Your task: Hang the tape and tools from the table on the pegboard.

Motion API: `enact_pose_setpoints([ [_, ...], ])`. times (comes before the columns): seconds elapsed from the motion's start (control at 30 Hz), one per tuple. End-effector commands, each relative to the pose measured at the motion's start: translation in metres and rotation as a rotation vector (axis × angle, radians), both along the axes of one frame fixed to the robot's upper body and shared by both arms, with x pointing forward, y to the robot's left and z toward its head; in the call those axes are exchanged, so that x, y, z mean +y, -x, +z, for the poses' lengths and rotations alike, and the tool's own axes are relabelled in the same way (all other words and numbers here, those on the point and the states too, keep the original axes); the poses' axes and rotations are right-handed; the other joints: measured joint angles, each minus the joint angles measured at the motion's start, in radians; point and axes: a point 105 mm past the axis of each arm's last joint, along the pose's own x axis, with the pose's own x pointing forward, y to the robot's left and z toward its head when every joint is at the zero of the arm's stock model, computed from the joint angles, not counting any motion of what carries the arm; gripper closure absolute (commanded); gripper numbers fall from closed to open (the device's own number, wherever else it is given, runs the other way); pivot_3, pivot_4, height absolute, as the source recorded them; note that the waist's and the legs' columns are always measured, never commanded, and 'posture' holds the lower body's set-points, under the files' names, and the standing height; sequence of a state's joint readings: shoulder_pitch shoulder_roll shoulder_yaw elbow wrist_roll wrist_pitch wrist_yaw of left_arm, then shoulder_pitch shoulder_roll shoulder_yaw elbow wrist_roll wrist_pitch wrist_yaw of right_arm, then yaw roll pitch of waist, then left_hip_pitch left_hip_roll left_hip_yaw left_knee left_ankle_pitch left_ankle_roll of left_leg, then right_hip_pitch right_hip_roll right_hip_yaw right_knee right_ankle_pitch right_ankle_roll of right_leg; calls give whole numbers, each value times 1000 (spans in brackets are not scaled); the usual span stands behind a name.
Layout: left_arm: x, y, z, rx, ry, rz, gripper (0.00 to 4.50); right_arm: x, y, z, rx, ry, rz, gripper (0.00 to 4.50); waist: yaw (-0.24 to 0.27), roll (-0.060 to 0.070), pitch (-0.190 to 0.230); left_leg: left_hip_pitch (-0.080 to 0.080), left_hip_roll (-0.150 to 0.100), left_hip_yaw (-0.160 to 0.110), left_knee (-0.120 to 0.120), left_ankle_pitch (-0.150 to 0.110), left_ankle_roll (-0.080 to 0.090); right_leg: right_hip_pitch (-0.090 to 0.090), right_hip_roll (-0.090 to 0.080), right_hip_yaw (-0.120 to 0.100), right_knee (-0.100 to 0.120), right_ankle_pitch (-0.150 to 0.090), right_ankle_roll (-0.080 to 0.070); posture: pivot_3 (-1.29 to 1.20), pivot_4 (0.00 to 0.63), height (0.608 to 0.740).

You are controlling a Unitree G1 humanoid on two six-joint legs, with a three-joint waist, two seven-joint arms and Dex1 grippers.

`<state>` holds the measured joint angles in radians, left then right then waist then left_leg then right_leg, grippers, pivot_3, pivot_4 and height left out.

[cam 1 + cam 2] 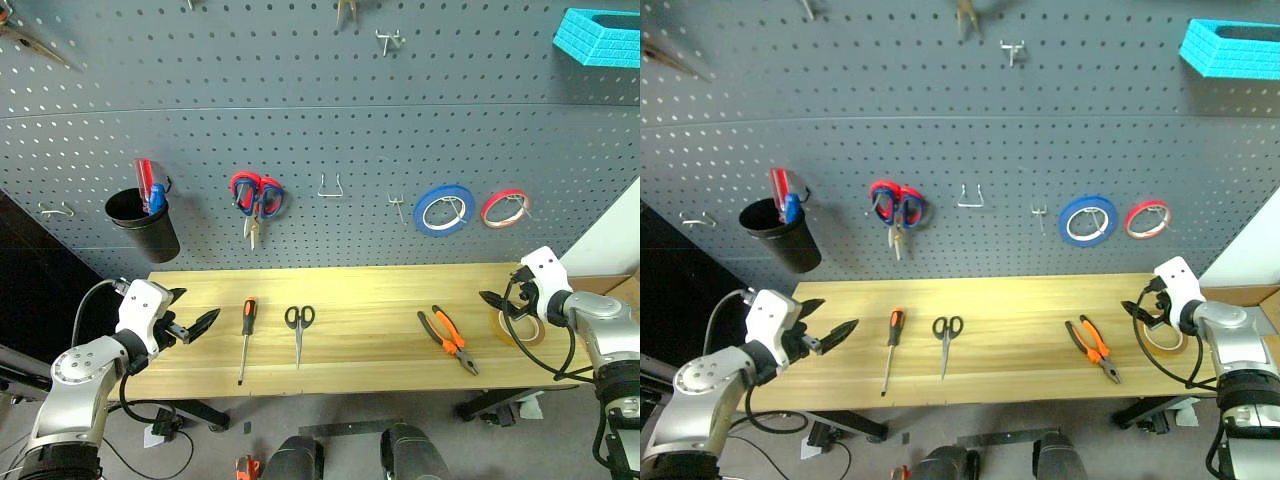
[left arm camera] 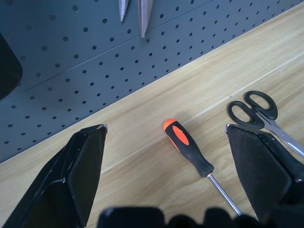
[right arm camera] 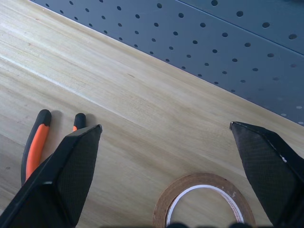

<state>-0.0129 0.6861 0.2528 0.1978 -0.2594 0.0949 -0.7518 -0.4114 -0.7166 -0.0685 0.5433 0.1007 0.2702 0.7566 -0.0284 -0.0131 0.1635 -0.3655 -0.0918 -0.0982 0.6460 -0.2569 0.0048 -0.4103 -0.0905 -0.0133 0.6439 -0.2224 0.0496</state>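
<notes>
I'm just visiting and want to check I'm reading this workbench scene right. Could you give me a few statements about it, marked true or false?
1. The screwdriver lies on the table. True.
2. The right gripper is clamped on the tape. False: its jaws stand open above the roll.
3. The black-handled scissors hang on the pegboard. False: they lie on the table.
4. The pliers lie between the scissors and the tape. True.
5. The left gripper is open. True.

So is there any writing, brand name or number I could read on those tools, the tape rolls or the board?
None can be read: no words, labels or numbers show on the pegboard, screwdriver, black-handled scissors, pliers or yellow tape. The blue roll, red roll and black cup show none either.
</notes>
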Motion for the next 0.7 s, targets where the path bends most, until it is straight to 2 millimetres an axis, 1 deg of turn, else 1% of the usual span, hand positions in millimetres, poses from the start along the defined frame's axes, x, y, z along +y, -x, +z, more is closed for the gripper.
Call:
enact_pose_setpoints([
  [0.03,2,-4,20,-75,-16,4,212,0,-5,14,-49,1,5,0,0,0,0,0,0,0,0,0,0,0,0,0,0,0,0,-45,130,740],
  [0.1,1,-5,21,-78,0,6,212,-2,-3,13,-40,4,2,0,0,0,0,0,0,0,0,0,0,0,0,0,0,0,0,-47,135,740],
  [0.23,-10,1,16,-37,5,-59,212,-7,4,4,14,7,-21,0,0,-3,3,0,0,0,0,0,0,0,0,0,0,0,0,-53,169,740],
  [0.27,-17,3,16,-29,12,-89,212,-8,5,3,21,0,-34,0,0,-3,4,0,0,0,0,0,0,0,0,0,0,0,0,-54,177,740],
  [0.3,-28,3,15,-19,28,-131,212,-11,5,2,31,-11,-59,0,0,-4,7,0,0,0,0,0,0,0,0,0,-1,0,0,-57,188,740],
  [0.33,-40,4,14,-11,47,-173,212,-13,5,0,48,-23,-83,0,0,-5,13,0,0,0,0,0,0,0,0,1,-1,0,0,-60,200,740],
  [0.37,-56,6,12,4,61,-232,212,-15,6,-1,60,-28,-99,0,0,-6,19,0,1,0,0,0,0,0,-1,1,-1,0,0,-71,226,740],
  [0.4,-75,10,9,23,71,-302,212,-18,7,-3,74,-27,-119,0,-1,-6,28,0,1,0,0,0,0,0,-1,1,0,0,0,-71,226,740],
  [0.5,-140,15,1,48,136,-481,212,-27,9,-7,113,-28,-182,0,1,-5,41,-1,0,1,1,0,1,1,-2,1,-1,0,-1,-86,245,740],
  [0.6,-194,17,-2,63,191,-610,212,-31,10,-13,145,-12,-221,0,1,-8,56,-3,0,1,1,-1,1,0,-1,1,-2,0,-1,-101,267,740],
  [0.63,-204,17,-3,67,198,-634,212,-31,10,-14,152,-13,-228,0,0,-9,61,-3,0,1,1,-1,1,-1,-1,1,-2,3,-5,-101,267,740],
  [0.67,-212,18,-3,69,200,-651,212,-29,10,-14,159,-17,-230,0,-1,-11,65,-4,0,1,1,-1,2,-1,-1,1,-2,3,-5,-108,277,740],
  [0.7,-226,18,-5,72,202,-670,212,-28,10,-16,167,-21,-234,0,-5,-11,71,-4,0,1,0,-1,2,-1,-1,0,-2,3,-6,-113,281,740],
])
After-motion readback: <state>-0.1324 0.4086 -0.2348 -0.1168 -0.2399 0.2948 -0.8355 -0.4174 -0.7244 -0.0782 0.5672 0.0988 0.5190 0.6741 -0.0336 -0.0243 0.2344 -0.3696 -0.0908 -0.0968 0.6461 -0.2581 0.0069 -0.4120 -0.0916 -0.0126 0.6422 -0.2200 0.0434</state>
